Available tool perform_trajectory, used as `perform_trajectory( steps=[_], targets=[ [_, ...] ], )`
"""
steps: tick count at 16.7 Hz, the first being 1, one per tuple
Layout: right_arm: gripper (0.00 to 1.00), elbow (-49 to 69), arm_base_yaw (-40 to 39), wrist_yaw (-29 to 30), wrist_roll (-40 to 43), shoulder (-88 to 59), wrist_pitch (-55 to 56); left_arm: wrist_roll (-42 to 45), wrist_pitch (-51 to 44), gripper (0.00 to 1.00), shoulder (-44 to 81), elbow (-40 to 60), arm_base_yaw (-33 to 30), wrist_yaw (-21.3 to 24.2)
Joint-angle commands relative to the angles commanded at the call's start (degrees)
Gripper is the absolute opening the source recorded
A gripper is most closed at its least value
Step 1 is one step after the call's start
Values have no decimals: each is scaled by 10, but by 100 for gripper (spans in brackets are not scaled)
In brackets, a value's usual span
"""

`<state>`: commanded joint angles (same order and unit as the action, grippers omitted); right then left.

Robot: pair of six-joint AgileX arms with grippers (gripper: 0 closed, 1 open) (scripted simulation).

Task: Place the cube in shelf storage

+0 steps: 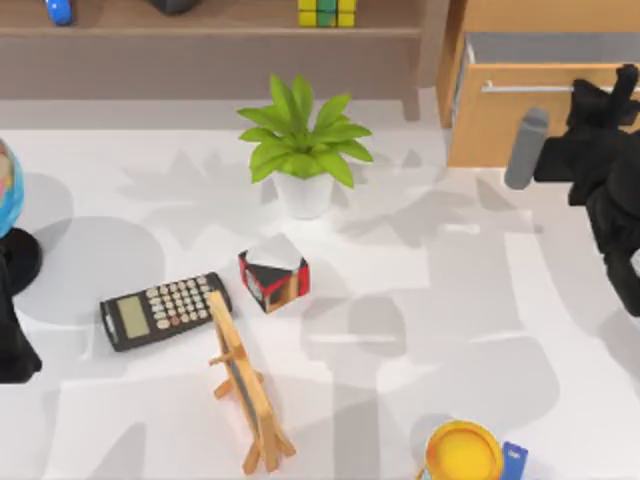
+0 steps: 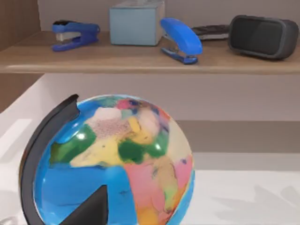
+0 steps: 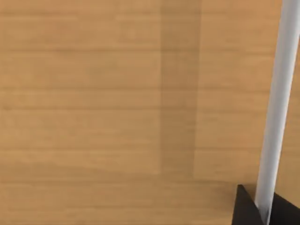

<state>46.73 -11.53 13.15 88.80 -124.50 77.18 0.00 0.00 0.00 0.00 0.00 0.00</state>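
Judging from the top view, the cube [image 1: 327, 12] already sits on the shelf storage [image 1: 210, 30] at the far edge, so the placing looks done. Right gripper [image 1: 612, 95] is at the light-wood drawer [image 1: 520, 115] far right, a fingertip against its metal bar handle [image 3: 276, 108]; can't tell its opening or any hold. Left arm parked near-left by the globe [image 2: 112, 164]. Advice: back the right arm off straight, clear of the handle.
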Motion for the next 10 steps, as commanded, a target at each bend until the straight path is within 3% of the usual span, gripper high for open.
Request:
perform_trajectory(
  steps=[10],
  targets=[
    [0, 134, 16, -16, 1, -61, -75, 0, 0, 100, 0, 0, 0, 0]
  ],
)
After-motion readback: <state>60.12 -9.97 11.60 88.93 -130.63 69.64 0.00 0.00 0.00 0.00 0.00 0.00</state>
